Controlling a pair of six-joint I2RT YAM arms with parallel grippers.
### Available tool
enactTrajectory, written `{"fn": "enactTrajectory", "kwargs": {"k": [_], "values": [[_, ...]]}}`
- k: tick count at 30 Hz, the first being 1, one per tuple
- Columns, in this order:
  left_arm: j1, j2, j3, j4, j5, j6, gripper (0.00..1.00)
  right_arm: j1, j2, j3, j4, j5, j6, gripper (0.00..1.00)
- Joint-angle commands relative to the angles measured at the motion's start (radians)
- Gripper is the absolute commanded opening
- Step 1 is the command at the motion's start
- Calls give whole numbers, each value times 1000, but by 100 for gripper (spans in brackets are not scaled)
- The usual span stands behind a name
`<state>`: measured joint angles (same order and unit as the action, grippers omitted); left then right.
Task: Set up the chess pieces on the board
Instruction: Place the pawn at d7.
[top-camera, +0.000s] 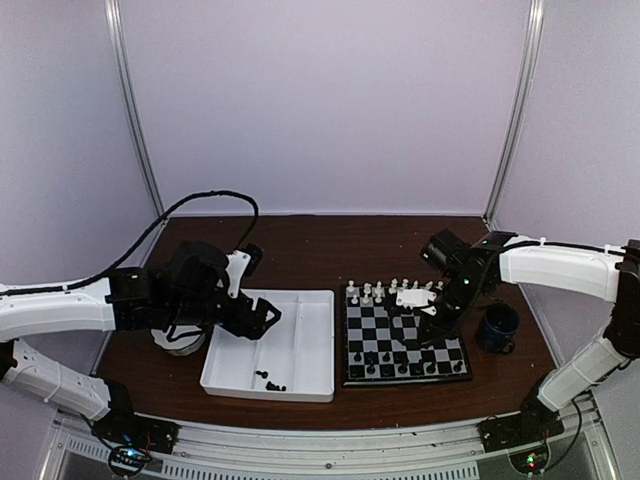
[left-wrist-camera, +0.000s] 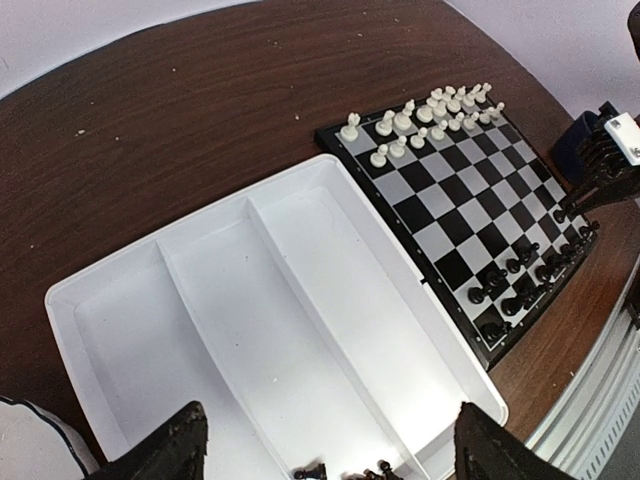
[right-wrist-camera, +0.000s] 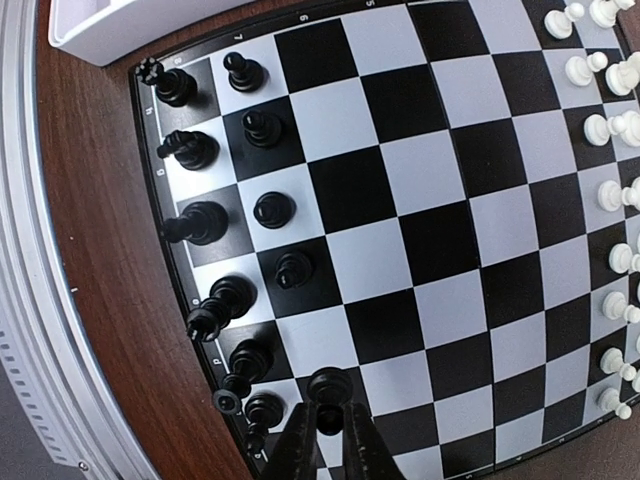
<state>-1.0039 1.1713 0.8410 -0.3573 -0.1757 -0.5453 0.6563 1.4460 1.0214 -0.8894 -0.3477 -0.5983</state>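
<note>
The board (right-wrist-camera: 400, 180) has black chess pieces (right-wrist-camera: 200, 222) in its two near rows and white chess pieces (right-wrist-camera: 610, 195) along the far side. My right gripper (right-wrist-camera: 328, 420) is shut on a black pawn (right-wrist-camera: 330, 383) over the board's near right corner, beside the black row. In the top view it (top-camera: 427, 335) hangs over the board (top-camera: 375, 325). My left gripper (left-wrist-camera: 330, 455) is open above the white tray (left-wrist-camera: 300, 300), nothing between its fingers (left-wrist-camera: 175, 445). A few black pieces (left-wrist-camera: 345, 470) lie in the tray's near end, just below the fingertips.
The divided white tray (top-camera: 305, 340) lies left of the board, a narrow gap from its edge. A dark blue cup (top-camera: 497, 328) stands right of the board. A white bowl (top-camera: 180, 345) sits under my left arm. The metal table rail runs close in front of the board's black side.
</note>
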Motion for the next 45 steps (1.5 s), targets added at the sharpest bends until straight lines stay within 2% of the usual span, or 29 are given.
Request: {"fn": "enactTrajectory", "kwargs": {"k": [1,8,33,40,42,45], "values": [[5,-25,-14,-7,-11,-15,85,12,38,-16,43,7,-22,10],[6,-23,-11,-16,-27,-18,85,17,50,-59,75,22,-44,10],[6,26,-11,-22,-10,-41,84,60,120,-55,79,66,-40,13],[6,20,-9,-66,-15,-61,84,63,64,-42,53,55,-23,19],[5,27,-1,-129,-17,-80,80,63,30,-35,33,56,-23,21],[6,58,41,-262,23,-97,68,62,-35,-33,8,59,-27,24]]}}
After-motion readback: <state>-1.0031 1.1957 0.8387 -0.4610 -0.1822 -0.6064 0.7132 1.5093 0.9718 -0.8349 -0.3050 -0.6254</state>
